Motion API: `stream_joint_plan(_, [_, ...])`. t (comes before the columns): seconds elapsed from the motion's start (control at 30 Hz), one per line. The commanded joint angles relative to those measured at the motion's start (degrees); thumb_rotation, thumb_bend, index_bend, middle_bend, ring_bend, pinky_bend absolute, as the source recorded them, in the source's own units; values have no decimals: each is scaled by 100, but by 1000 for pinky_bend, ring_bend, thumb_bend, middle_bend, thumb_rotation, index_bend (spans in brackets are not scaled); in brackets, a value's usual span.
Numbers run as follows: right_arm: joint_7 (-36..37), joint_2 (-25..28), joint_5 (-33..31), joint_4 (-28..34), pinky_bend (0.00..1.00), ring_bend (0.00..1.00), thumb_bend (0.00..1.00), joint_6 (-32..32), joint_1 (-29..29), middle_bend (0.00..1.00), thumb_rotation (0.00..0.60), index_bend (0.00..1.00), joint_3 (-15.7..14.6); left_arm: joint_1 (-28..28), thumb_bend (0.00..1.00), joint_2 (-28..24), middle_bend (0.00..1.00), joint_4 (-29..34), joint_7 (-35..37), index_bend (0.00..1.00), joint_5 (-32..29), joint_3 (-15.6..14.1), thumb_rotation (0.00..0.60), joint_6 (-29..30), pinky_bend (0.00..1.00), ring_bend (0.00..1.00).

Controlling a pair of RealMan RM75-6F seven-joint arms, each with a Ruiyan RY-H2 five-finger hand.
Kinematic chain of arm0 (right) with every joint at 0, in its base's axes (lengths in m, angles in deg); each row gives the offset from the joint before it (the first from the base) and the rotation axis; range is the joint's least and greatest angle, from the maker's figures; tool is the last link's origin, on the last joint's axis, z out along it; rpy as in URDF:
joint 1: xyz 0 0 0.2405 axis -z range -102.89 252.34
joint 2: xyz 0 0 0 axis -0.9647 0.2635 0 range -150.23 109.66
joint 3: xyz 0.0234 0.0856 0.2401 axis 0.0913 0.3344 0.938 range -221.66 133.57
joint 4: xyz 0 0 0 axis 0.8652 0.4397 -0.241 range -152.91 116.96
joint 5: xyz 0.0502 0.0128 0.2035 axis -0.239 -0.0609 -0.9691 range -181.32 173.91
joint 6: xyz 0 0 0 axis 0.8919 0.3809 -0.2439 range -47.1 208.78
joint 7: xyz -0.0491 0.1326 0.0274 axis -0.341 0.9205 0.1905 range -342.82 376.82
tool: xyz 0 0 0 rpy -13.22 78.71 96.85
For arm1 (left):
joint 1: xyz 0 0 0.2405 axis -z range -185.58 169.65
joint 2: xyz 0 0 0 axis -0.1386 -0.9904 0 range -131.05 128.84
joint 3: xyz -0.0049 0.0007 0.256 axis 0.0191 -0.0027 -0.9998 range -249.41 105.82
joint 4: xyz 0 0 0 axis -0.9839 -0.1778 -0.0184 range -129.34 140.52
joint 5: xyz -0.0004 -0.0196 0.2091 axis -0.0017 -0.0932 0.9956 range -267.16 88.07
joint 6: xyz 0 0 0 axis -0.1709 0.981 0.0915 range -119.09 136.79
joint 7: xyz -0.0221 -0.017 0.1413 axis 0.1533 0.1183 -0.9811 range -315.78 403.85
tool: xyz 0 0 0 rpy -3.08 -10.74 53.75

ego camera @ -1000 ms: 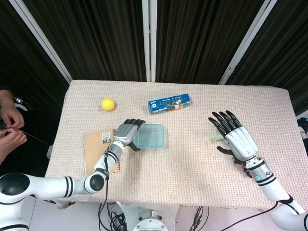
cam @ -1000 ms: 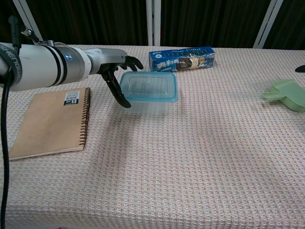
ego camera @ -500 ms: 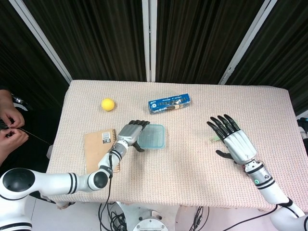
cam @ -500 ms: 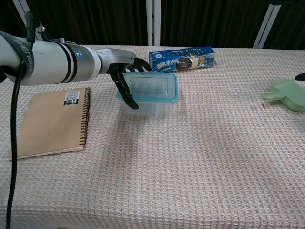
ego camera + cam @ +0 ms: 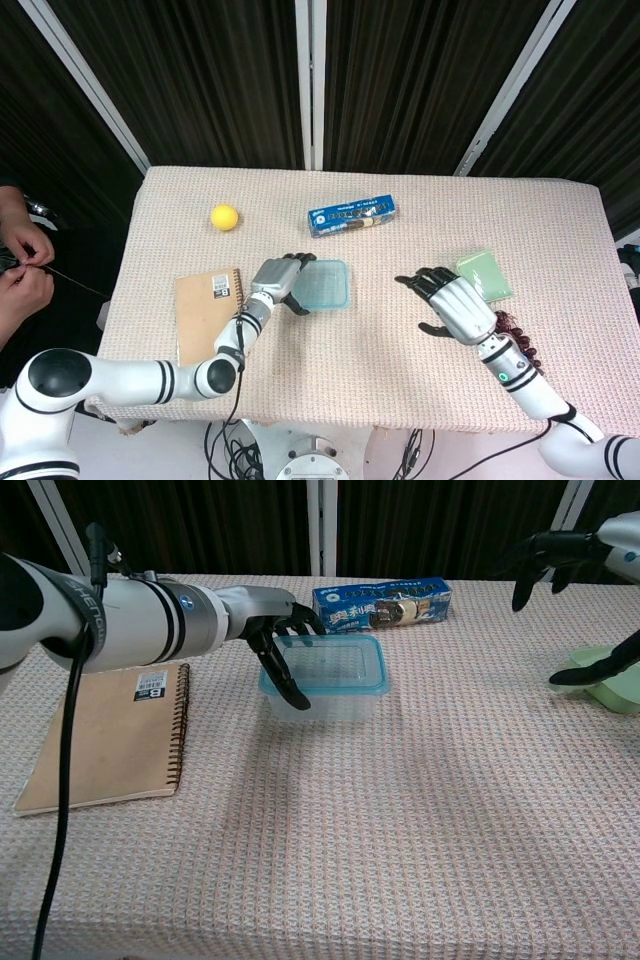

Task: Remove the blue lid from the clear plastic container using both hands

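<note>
The clear plastic container (image 5: 325,285) (image 5: 328,677) stands mid-table with its blue lid (image 5: 326,666) on. My left hand (image 5: 279,281) (image 5: 277,632) holds the container's left end, fingers over the lid's left edge and thumb against the front-left wall. My right hand (image 5: 454,306) (image 5: 572,558) hovers to the right of the container with fingers spread and nothing in it, clearly apart from the container. In the chest view its fingers and part of its white wrist show at the right edge.
A brown spiral notebook (image 5: 206,311) (image 5: 110,735) lies to the left of the container. A blue snack box (image 5: 351,214) (image 5: 381,602) lies behind it. A yellow ball (image 5: 224,217) sits far left, and a green flat object (image 5: 484,275) (image 5: 612,680) lies beside the right hand.
My left hand closed on the container's left end and slid it slightly right. My right hand moved left toward the container, uncovering the green object.
</note>
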Motion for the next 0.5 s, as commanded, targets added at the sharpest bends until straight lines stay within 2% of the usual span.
stream_joint_plan(0.03, [55,-418,3,-242,800,693,0,421,-334,684,600,447,71,13,0,40,363,29,-12,329,64,-42,600,54,337,251])
stream_joint_plan(0.07, [64,-526,1,-320,838,740,0,502,-402,720,600,453,85,14,0,47,363,43,-17,329,89,-54,600,70,336,251])
stream_joint_plan(0.17, [51,-866,-16,-618,893,795,0,702,-588,777,600,453,124,13,0,59,363,81,-21,328,157,-76,600,120,334,251])
stream_joint_plan(0.5, [151,-1752,7,-1536,934,833,0,741,-886,814,600,445,162,12,0,66,362,68,49,327,199,-82,600,67,333,251])
